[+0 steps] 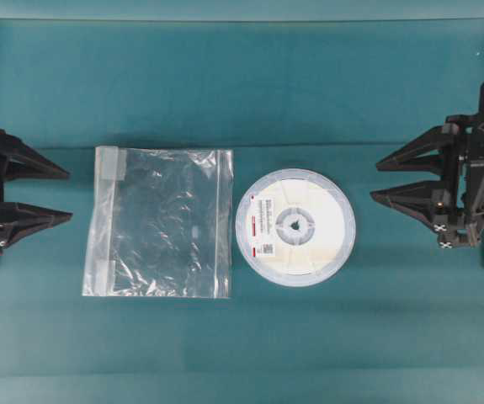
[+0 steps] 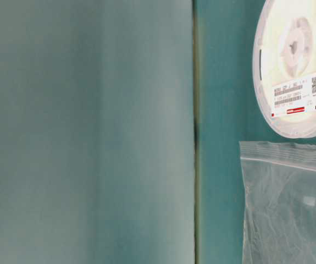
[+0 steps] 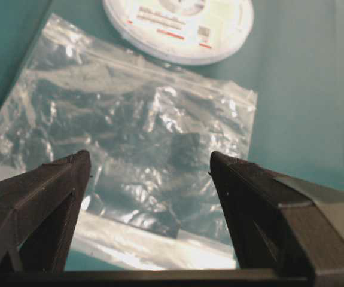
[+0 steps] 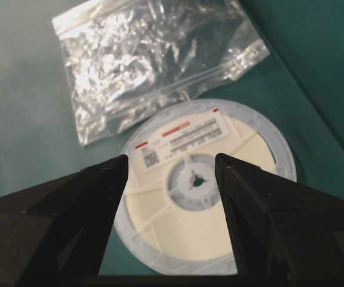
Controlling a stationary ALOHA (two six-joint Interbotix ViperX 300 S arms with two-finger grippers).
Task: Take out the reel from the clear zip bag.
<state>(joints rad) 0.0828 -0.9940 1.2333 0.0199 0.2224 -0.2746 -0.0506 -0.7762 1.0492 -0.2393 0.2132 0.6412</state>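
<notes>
Reel point(image 1: 295, 227) label: red stripe, codes unreadable | left hand point(image 1: 61, 195) apart | right hand point(image 1: 381, 180) apart

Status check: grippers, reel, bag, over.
Left gripper and right gripper open, empty, apart from both. Reel out, flat beside clear zip bag. Nothing in the way.

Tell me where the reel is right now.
In the overhead view the reel lies flat on the table, right of centre, out of the bag and just beside its right edge.
</notes>
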